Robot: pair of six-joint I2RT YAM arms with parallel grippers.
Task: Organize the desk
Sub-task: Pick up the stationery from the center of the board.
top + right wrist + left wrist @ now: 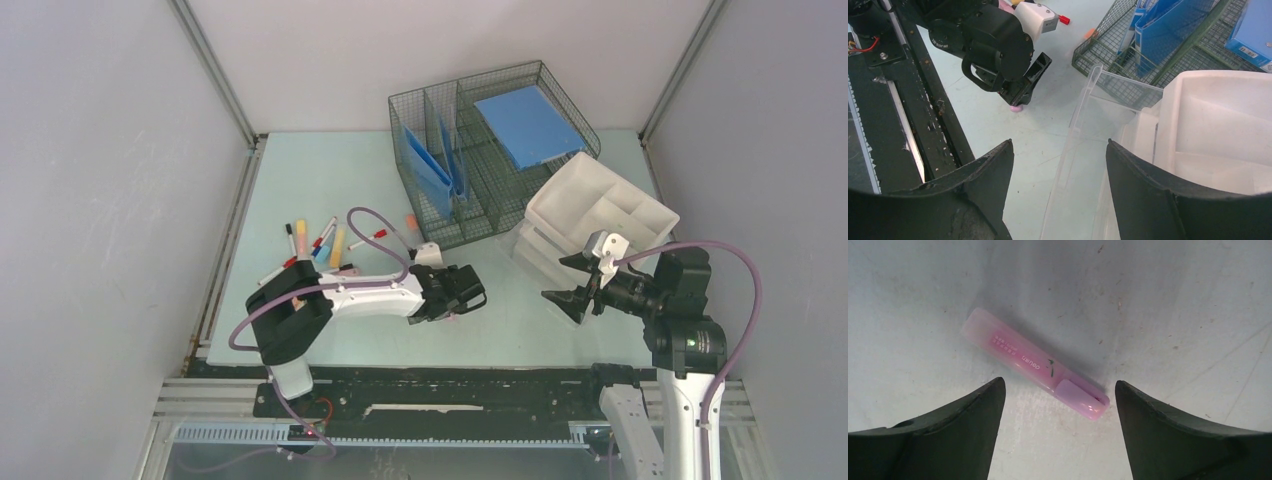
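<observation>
The pale mint-green desk point(330, 170) holds a scatter of pens and markers point(315, 243) at the left. My left gripper point(452, 305) points down at the desk near its front middle, open and empty. In the left wrist view a pink highlighter point(1033, 362) lies flat on the desk point(1173, 315). Its capped end sits between my open fingertips, touching neither. My right gripper point(568, 285) is open and empty, above the clear pulled-out drawer point(1083, 130) of the white drawer organizer point(590, 215). The highlighter's tip also shows in the right wrist view point(1016, 107).
A wire mesh basket point(490, 150) at the back holds upright blue folders point(430, 170) and a flat blue book point(528, 125). A small orange item point(410, 221) lies by the basket's front. A black rail point(450, 385) runs along the near edge. Grey walls stand on the sides.
</observation>
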